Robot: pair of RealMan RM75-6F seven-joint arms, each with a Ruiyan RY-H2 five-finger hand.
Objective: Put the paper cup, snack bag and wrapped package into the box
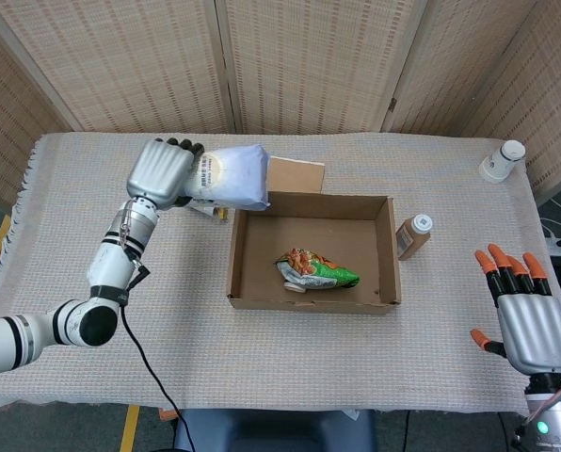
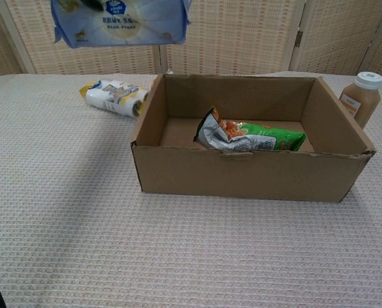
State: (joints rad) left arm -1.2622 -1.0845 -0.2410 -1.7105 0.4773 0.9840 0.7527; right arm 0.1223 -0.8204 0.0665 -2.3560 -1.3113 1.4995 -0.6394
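Observation:
My left hand (image 1: 163, 171) grips the pale blue wrapped package (image 1: 232, 176) and holds it in the air, over the table by the box's far left corner. In the chest view the package (image 2: 124, 22) hangs at the top, above and left of the box. The cardboard box (image 1: 233, 254) stands open at mid-table, with a green snack bag (image 1: 316, 270) lying inside it (image 2: 252, 136). A white paper cup (image 1: 500, 161) sits at the far right back of the table. At the front right edge, my right hand (image 1: 528, 315) is open and holds nothing.
A brown bottle (image 1: 413, 235) with a white cap stands just right of the box (image 2: 362, 96). A yellow and white packet (image 2: 114, 97) lies on the cloth left of the box. A cardboard flap (image 1: 295, 175) lies behind the box. Woven screens close off the back.

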